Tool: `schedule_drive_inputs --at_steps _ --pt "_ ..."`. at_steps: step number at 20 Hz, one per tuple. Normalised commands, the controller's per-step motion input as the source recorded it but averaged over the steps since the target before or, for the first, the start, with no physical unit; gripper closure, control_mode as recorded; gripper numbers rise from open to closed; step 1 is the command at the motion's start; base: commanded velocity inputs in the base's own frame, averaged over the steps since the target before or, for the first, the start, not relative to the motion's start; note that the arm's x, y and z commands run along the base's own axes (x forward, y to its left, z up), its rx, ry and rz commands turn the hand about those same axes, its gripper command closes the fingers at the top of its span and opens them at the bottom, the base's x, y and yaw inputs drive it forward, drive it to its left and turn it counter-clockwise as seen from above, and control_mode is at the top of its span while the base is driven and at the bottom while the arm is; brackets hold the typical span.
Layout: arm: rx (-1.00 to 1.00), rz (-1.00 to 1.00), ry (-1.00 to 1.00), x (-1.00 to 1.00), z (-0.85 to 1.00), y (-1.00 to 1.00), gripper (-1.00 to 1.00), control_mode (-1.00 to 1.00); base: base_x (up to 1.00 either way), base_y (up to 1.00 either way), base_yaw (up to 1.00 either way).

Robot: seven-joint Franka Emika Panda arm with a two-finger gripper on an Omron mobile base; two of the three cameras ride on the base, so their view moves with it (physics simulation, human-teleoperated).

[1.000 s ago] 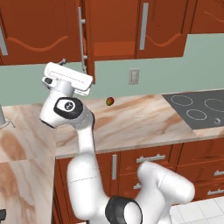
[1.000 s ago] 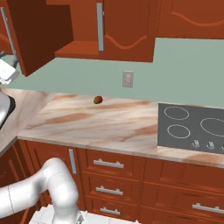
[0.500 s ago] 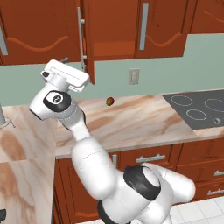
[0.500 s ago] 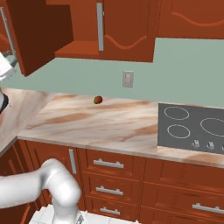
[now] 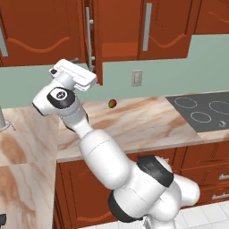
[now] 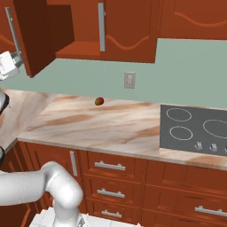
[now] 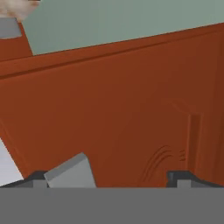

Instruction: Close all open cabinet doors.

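One cabinet door (image 6: 35, 33) stands swung open toward me, with its silver bar handle (image 6: 13, 31) near its left edge. In the left base view the open door (image 5: 96, 40) is seen edge-on. My gripper (image 5: 74, 75) is raised just below and left of that door's lower corner, and it also sits at the left edge as a white hand (image 6: 8, 64). In the hand view the door's reddish-brown face (image 7: 113, 100) is very close, and my gripper (image 7: 109, 178) is open with fingertips (image 7: 38, 177) wide apart. The neighbouring doors (image 5: 165, 27) (image 6: 128, 26) are shut.
A small round fruit (image 5: 112, 103) (image 6: 99, 101) lies on the marble counter (image 5: 143, 120) below the wall outlet (image 6: 129, 80). A black cooktop (image 5: 203, 109) (image 6: 195, 131) is set in the counter to the right. Drawer fronts (image 6: 111, 166) run under the counter.
The arm has folded further left and the hand has risen a little toward the open door's lower corner. The door itself has swung a little toward closed.
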Motion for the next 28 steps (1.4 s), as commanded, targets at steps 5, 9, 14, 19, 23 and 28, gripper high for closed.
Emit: schedule_drive_inputs --at_steps 5,9,14,19,23,28 --pt "0.0 0.0 0.0 0.0 0.0 -0.65 -1.0 -1.0 0.0 0.0 0.0" --pt "0.0 0.0 0.0 0.0 0.03 -0.63 -1.0 -1.0 0.0 0.0 0.0" --pt "0.0 -0.01 0.03 0.11 0.13 -0.63 -1.0 -1.0 0.0 0.0 0.0" --pt "0.01 -0.02 0.08 0.38 0.25 -0.6 -1.0 -1.0 0.0 0.0 0.0" --pt "0.02 -0.02 0.1 0.5 0.18 -0.58 -1.0 -1.0 0.0 0.0 0.0" --pt "0.03 0.0 0.06 0.46 0.07 -0.58 -1.0 -1.0 0.0 0.0 0.0"
